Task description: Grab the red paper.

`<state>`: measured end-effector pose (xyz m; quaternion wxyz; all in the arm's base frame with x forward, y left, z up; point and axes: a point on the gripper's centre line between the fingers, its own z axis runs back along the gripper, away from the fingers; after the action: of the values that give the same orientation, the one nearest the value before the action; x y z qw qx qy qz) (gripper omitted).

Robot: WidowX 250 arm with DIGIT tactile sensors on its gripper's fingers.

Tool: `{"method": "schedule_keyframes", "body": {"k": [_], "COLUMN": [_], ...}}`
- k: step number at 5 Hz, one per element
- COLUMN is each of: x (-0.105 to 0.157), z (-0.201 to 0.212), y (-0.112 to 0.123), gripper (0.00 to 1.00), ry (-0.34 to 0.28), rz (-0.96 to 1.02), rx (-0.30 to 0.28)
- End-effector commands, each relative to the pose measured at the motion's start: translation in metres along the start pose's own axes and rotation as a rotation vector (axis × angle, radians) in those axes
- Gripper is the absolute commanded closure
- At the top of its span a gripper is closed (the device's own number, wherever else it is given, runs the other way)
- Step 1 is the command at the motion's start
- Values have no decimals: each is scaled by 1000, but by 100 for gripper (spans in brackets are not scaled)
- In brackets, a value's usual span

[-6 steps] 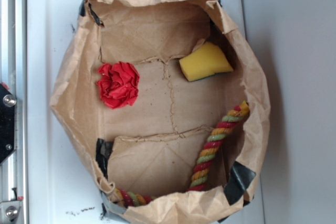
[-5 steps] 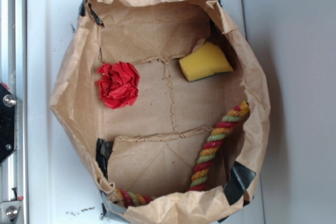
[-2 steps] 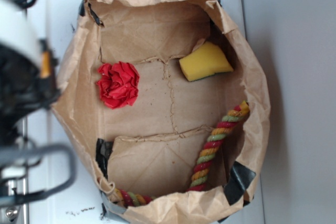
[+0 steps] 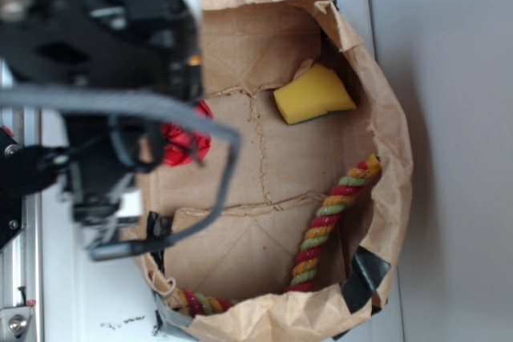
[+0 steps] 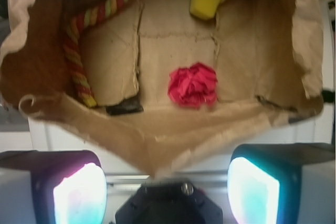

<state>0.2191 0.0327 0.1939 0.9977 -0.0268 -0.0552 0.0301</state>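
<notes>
Red paper lying on the flat bottom of an open brown paper bag, near the bag's left wall in the exterior view and close to the near wall in the wrist view. Crumpled into a rosette of folds, roughly round, so no clear long axis and no end that points anywhere; folds facing up toward the cameras. In the exterior view only a sliver of red showing past the dark, blurred robot arm, which covers the bag's upper left corner and most of the wad.

Hand seen from the wrist view with both fingers spread wide apart at the lower corners of the frame, nothing between them, well clear of the paper and outside the bag's near rim, apparently above it, though height hard to judge from this angle.

Yellow sponge in the bag's far right corner, apart from the red paper, resting against the bag wall. Red, yellow and green twisted rope running diagonally along the right side of the bag floor, its lower end at the bottom edge, with more of it curling along the lower left rim. Black tape patches on the bag's corners. Bag sitting on a white counter.
</notes>
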Motion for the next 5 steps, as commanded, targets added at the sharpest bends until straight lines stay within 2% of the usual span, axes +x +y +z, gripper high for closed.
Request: {"method": "schedule_keyframes", "body": {"k": [1,2,4,5], "x": [26,30,29,34], "z": [-20,-35,-66,-85], "y": [15,19,20,20], "gripper": [0,0,0,0], "ry": [-42,-56,-64,-43], "rz": [19,9,-29,-47], "rx": [28,5,19,24]}}
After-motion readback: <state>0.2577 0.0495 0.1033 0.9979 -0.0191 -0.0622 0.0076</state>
